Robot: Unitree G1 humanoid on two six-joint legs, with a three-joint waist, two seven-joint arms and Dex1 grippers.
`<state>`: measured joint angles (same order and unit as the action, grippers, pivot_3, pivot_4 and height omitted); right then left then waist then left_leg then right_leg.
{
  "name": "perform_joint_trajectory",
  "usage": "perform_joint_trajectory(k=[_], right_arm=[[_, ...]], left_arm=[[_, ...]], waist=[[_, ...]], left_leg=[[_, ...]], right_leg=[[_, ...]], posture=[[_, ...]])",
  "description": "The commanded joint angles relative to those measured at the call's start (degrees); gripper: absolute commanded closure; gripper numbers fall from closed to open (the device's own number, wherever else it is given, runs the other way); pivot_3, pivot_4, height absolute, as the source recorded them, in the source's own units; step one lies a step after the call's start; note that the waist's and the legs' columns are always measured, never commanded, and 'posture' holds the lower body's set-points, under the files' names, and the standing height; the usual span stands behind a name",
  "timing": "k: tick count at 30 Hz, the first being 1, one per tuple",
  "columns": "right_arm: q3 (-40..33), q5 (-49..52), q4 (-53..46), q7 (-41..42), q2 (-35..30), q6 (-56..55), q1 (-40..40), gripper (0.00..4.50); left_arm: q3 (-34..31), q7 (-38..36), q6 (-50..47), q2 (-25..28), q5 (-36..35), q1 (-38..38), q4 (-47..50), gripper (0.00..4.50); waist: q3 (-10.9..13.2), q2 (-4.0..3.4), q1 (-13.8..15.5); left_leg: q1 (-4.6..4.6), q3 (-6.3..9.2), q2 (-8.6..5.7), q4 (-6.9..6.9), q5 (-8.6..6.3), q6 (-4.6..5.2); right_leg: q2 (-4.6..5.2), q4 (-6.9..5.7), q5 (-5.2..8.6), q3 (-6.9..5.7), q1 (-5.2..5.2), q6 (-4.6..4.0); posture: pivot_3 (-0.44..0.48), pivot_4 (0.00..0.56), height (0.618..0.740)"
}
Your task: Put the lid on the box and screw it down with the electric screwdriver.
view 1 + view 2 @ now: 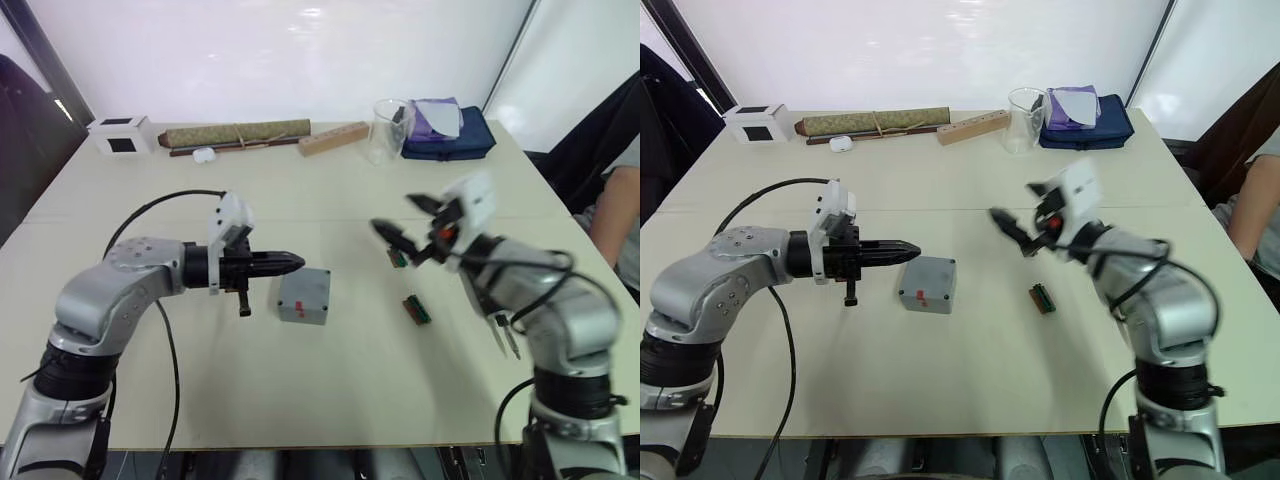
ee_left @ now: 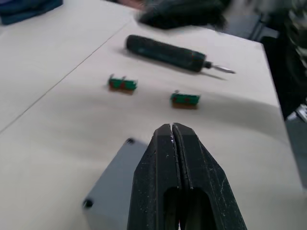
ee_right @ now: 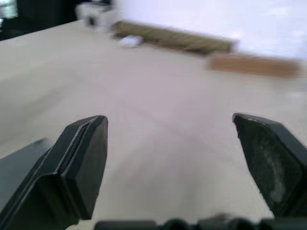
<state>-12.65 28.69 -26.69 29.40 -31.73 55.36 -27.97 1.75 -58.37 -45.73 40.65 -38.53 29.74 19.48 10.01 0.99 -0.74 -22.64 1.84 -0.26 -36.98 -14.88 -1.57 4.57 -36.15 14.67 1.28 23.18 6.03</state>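
Grey box [image 1: 927, 284] flat on the pale counter [image 1: 970, 380], lid [image 1: 304, 296] already seated on it, corner screw holes visible in the left wrist view, small red mark on the side facing the camera. Left end effector [image 1: 905, 250] just left of the box, level with its far edge, fingers pressed together, empty, tip close to the box but whether touching cannot tell. Right end effector [image 1: 402, 221] raised above the counter well right of the box and farther back, fingers spread wide, holding nothing. Two small green-and-red parts on the counter right of the box: one [image 1: 1041, 298] near, the other [image 1: 396, 258] beneath the right end effector. Screwdriver [image 2: 170, 50] lying on the counter beyond those two parts as seen from the box, black body, thin metal bit at one end, untouched by either end effector. Along the far edge of the counter, well behind the box: white cube [image 1: 757, 122] with a black window, rolled mat [image 1: 876, 122], small white object [image 1: 841, 143], wooden block [image 1: 972, 127], clear beaker [image 1: 1023, 120], dark blue pouch [image 1: 1085, 131] with purple cloth on top. Person's arm [image 1: 1250, 220] at the right side of the counter, far from the box
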Motion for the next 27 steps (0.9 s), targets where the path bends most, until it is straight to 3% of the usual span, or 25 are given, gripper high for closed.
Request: perform_joint_trajectory(k=[1,3,6,8,17,27], right_arm=[[-5.0,3.9,1.0,1.6,-10.3,11.9,-5.1,0.04],[-4.6,4.8,3.1,2.9,-15.2,15.7,-6.9,0.04],[6.9,5.6,12.8,8.5,-31.1,30.9,-10.8,0.04],[12.4,5.9,16.6,11.2,-36.4,33.9,-11.0,0.04],[25.2,3.3,33.9,18.6,-34.4,31.3,-17.6,0.04],[37.8,-3.4,41.4,24.9,-32.7,24.9,-21.6,0.04]], left_arm=[[2.6,-4.1,2.7,1.1,0.8,3.5,1.8,4.50],[3.9,-5.6,3.9,1.2,1.7,4.8,1.6,4.50],[9.0,-10.0,9.3,1.4,6.4,7.6,0.8,4.50],[10.7,-10.7,10.9,0.7,7.7,8.6,0.1,4.50],[11.6,-10.8,12.5,-0.1,10.5,7.7,-0.5,4.50],[10.0,-6.0,9.8,-0.2,10.1,4.2,3.6,4.50]], waist=[[0.2,-0.15,0.0],[0.2,-0.17,-0.1],[0.3,-0.20,0.0],[0.4,-0.24,0.1],[0.6,-0.36,-0.4],[0.6,-0.35,0.0]], left_leg=[[-0.01,-0.01,0.01,-0.02,0.00,0.00],[-0.07,-0.05,0.00,-0.05,0.00,0.01],[-0.09,-0.07,-0.01,-0.01,0.00,0.01],[-0.14,-0.11,-0.02,0.00,0.00,0.03],[-0.55,-0.19,0.02,-0.19,-0.07,0.15],[-0.78,-0.15,-0.02,-0.23,-0.06,0.14]], right_leg=[[-0.02,-0.02,0.01,0.00,0.01,-0.03],[-0.01,-0.02,0.07,0.01,0.08,-0.13],[0.00,0.07,0.08,0.02,0.06,-0.14],[0.06,0.12,0.08,0.05,0.10,-0.17],[-0.05,0.01,-0.04,0.10,0.54,0.05],[-0.03,-0.02,-0.10,0.08,0.75,0.18]], posture=[[0.000,0.150,0.740],[0.000,0.150,0.740],[0.000,0.150,0.740],[0.000,0.150,0.740],[0.000,0.150,0.740],[0.000,0.150,0.740]])
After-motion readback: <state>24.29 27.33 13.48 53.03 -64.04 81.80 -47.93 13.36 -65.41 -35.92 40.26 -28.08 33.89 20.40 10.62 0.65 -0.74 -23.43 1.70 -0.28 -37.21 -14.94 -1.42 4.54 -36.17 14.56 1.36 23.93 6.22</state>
